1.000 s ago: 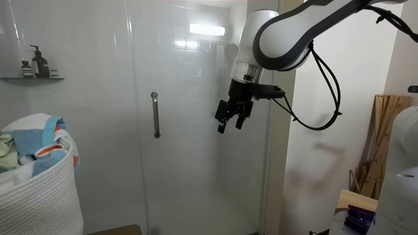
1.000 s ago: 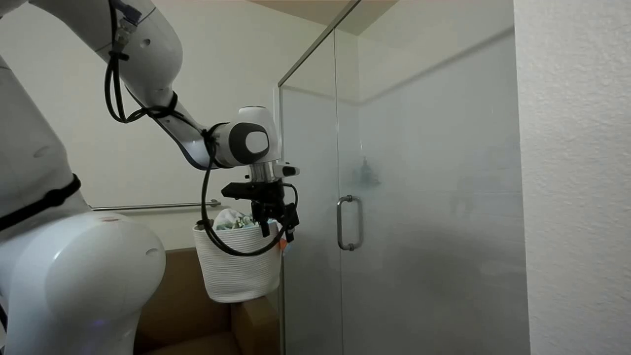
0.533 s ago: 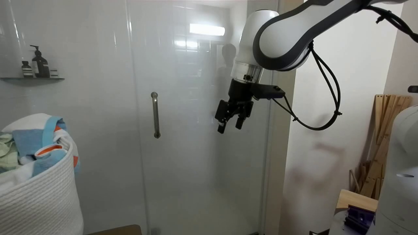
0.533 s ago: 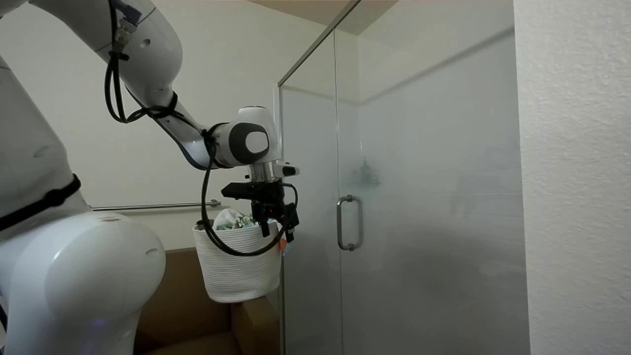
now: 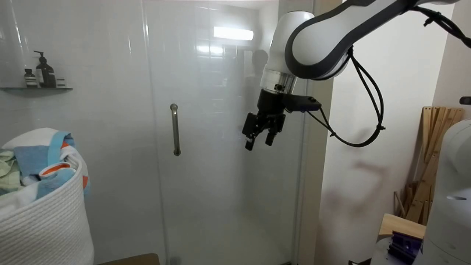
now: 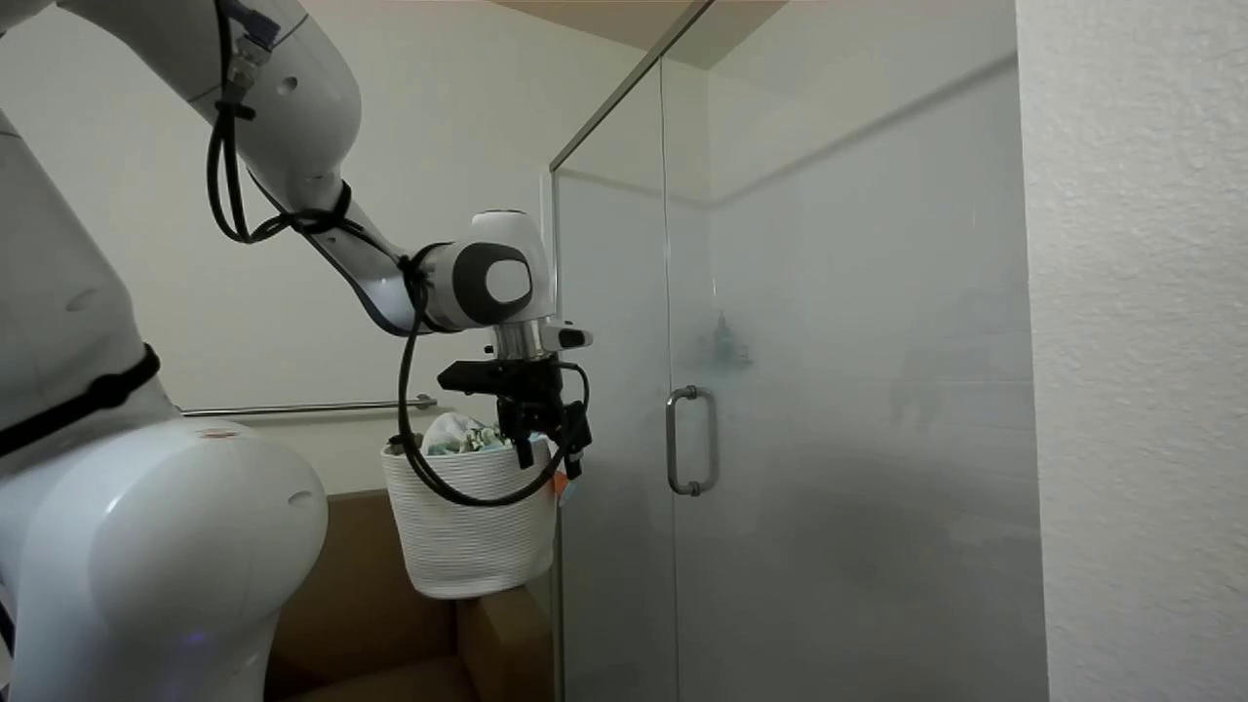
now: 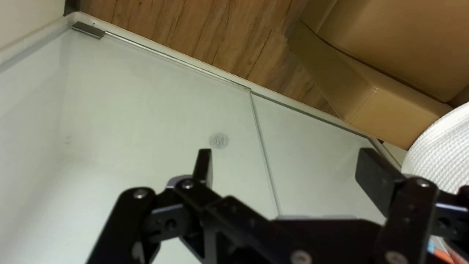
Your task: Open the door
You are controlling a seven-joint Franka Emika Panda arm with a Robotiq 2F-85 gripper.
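Note:
The door (image 5: pixel 209 191) is a tall clear glass shower panel, also seen in another exterior view (image 6: pixel 858 468) and in the wrist view (image 7: pixel 154 106). It stands shut, in line with the fixed glass panel (image 5: pixel 121 191). Its vertical silver bar handle (image 5: pixel 175 129) is near its free edge and shows in an exterior view (image 6: pixel 673 444). The handle is out of the wrist view. My gripper (image 5: pixel 259 144) points down in front of the glass, apart from the handle, as also seen in an exterior view (image 6: pixel 549 468). Its fingers (image 7: pixel 285 157) are spread wide with nothing between them.
A white woven basket (image 6: pixel 468 526) with towels stands on a brown sofa (image 6: pixel 507 634) beside the fixed panel. A shelf (image 5: pixel 36 88) with bottles is behind the glass. A wall (image 5: pixel 368 165) stands at the hinge side. Wooden slats (image 5: pixel 427 173) lean nearby.

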